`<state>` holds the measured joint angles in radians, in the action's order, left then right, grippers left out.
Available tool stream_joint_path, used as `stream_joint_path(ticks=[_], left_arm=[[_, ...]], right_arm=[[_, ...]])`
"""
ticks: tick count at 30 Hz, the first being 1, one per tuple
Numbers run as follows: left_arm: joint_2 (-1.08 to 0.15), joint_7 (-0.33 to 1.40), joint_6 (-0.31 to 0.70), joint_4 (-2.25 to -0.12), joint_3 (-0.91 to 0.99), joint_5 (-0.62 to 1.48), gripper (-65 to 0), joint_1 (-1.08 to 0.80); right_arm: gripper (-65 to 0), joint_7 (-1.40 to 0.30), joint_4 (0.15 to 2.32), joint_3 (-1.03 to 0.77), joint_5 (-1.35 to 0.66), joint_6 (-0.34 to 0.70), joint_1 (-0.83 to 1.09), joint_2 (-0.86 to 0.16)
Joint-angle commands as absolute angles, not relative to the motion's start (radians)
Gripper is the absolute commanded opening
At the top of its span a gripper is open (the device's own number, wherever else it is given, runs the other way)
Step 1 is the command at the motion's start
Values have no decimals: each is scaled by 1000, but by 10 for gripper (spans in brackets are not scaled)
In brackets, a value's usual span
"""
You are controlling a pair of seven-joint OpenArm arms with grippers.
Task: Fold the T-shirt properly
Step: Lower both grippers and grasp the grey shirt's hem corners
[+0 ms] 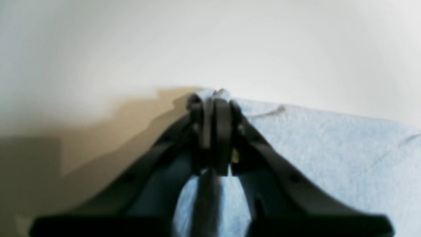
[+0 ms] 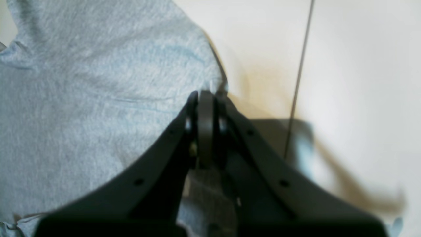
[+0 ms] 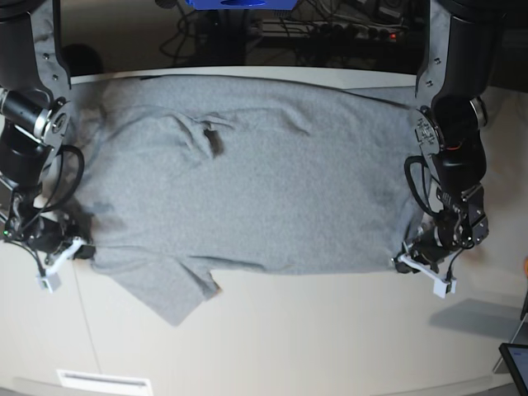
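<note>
The light grey T-shirt [image 3: 247,173] lies spread across the white table [image 3: 313,330], plain side up, with one sleeve [image 3: 177,289] sticking out toward the front. My left gripper [image 3: 406,257] sits at the shirt's front corner on the view's right. In the left wrist view that gripper [image 1: 213,98] is nearly shut and still closing, with a pinch of T-shirt [image 1: 329,148] cloth showing between its tips. My right gripper [image 3: 82,245] is at the opposite front corner. Seen from the right wrist, this gripper [image 2: 205,97] is shut on the T-shirt [image 2: 82,98] at its edge.
A thin seam [image 2: 297,82] runs across the tabletop. Cables and a blue object [image 3: 239,4] lie behind the table's far edge. A dark tablet-like device [image 3: 516,363] pokes in at the front right corner. Both arm bodies stand over the shirt's side edges.
</note>
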<state>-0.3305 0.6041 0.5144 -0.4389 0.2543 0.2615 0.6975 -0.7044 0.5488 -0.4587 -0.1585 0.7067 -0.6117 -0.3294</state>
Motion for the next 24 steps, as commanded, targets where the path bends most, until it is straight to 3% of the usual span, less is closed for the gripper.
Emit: stream_joint_path(ticks=[1, 5, 7, 24], left_arm=[[-337, 644, 512, -440, 249, 231, -593, 711], [-341, 644, 512, -449, 249, 229, -603, 699], [-343, 644, 512, -476, 249, 229, -648, 693], [-361, 800, 515, -852, 249, 240, -650, 579]], right_arm=[[-647, -720, 559, -458, -143, 698, -630, -348], [-647, -720, 559, -456, -143, 698, -630, -341], [-647, -719, 559, -456, -143, 698, -630, -341], [-647, -668, 691, -460, -145, 698, -598, -323]])
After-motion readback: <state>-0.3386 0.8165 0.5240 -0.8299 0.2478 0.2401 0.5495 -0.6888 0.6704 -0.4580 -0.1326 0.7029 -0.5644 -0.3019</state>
